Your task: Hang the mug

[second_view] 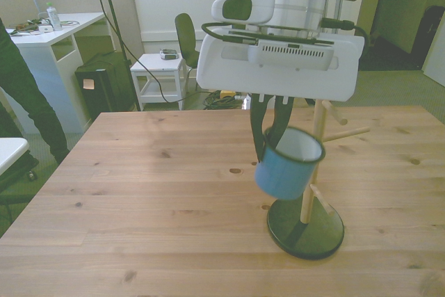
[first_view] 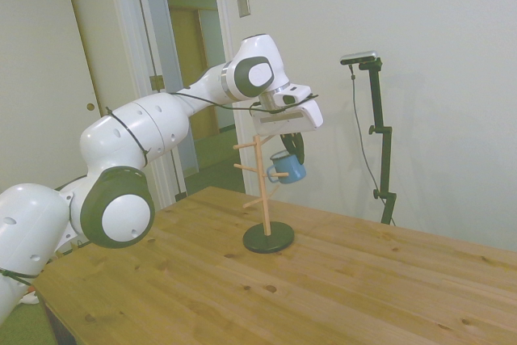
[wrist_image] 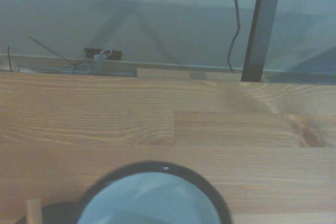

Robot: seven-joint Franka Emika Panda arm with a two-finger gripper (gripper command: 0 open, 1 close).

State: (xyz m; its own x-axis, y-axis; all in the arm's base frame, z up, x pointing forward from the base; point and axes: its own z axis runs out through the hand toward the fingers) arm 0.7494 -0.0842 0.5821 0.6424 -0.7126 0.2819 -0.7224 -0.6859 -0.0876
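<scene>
The light-blue mug hangs in the air, tilted, with its white inside facing up. My gripper is shut on its rim, on the front view's left side of the mug. The mug is right beside the pole of a wooden mug tree with a round dark base and several pegs. A lower peg points out just beneath the mug. In the side view the mug is level with the middle pegs of the tree, under the gripper. Up close, the wrist view shows the mug's dark rim.
The wooden table stretches wide to the front view's left of the tree. A person's leg stands off the table's left edge. Behind the table are a white desk, a black bag and a chair.
</scene>
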